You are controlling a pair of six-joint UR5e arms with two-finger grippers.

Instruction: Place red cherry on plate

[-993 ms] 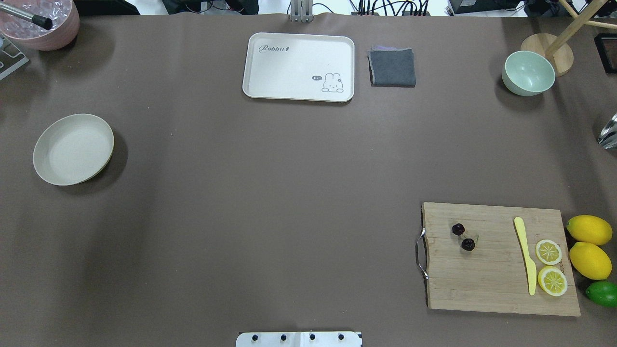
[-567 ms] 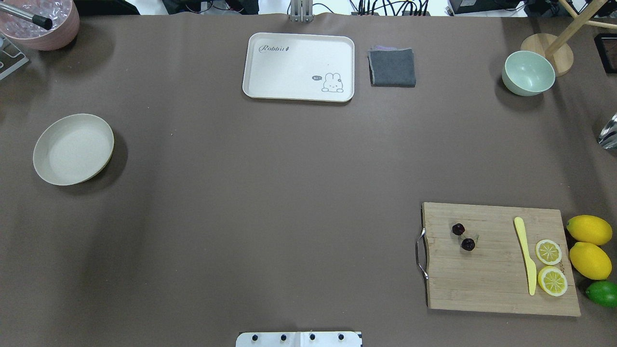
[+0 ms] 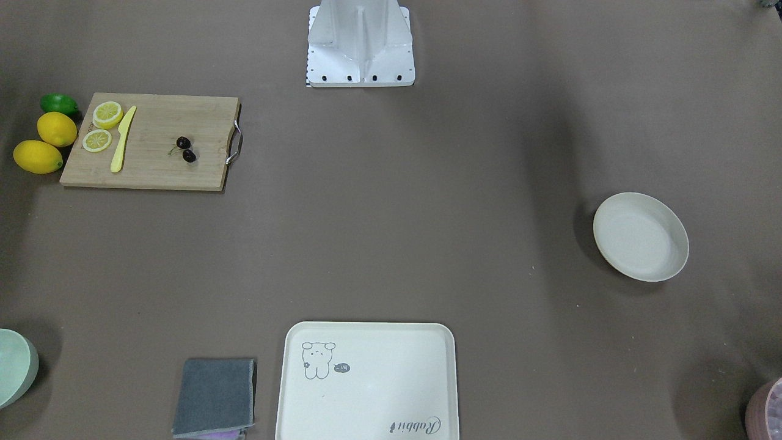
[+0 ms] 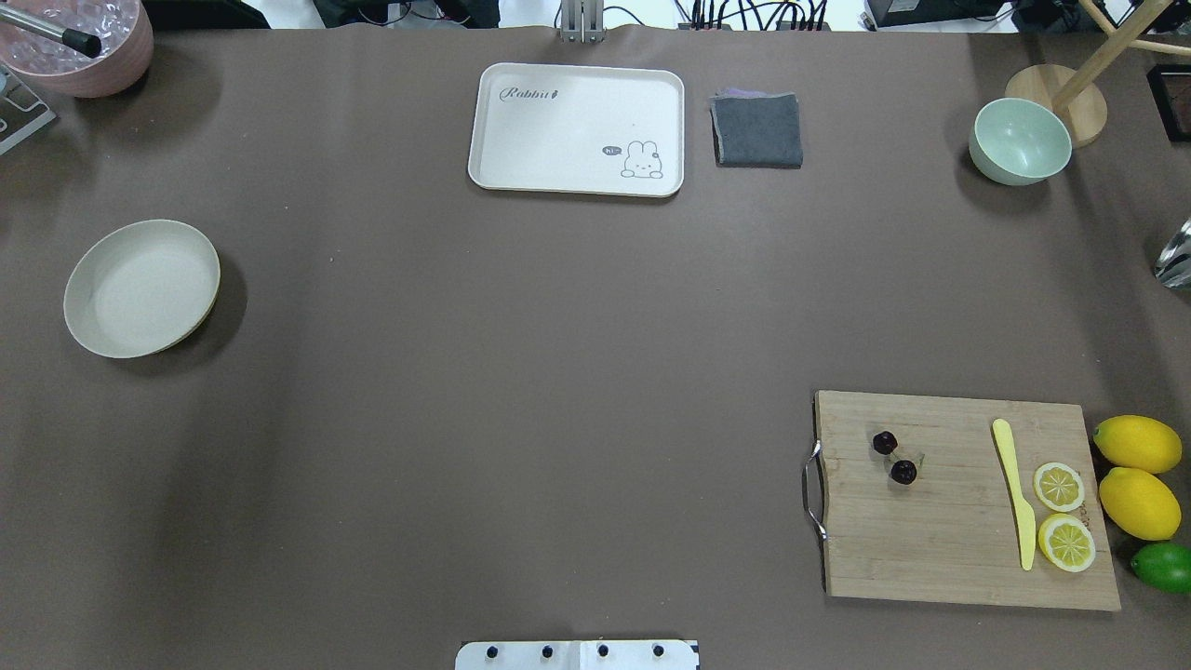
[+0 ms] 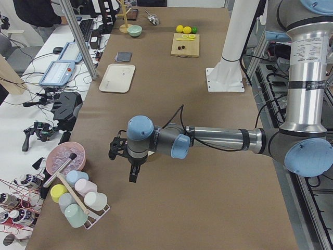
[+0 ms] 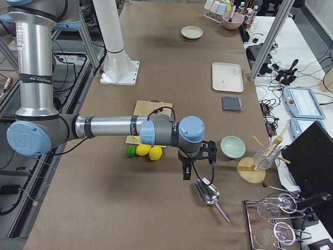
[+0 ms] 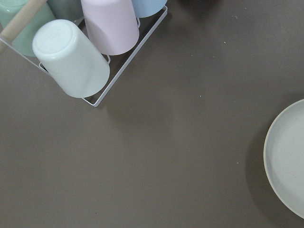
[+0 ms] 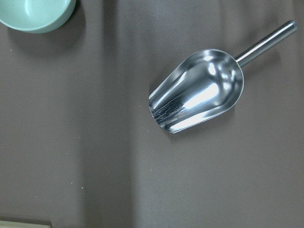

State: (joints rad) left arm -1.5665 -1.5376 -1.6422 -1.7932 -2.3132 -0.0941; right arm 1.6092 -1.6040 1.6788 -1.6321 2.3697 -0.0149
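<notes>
Red cherry (image 4: 895, 458) sits on the cutting board (image 4: 930, 549), well apart from the right hand (image 6: 186, 173). Plate (image 4: 140, 288) is near the left hand (image 5: 132, 174). Can't tell if either hand is open or closed.

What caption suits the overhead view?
Cherries sit on a cutting board at right; the plate lies far left.

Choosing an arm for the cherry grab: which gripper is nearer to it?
Right. The right gripper hangs just beyond the lemons beside the board holding the cherry. The left gripper is at the table's opposite end, near the plate.
</notes>
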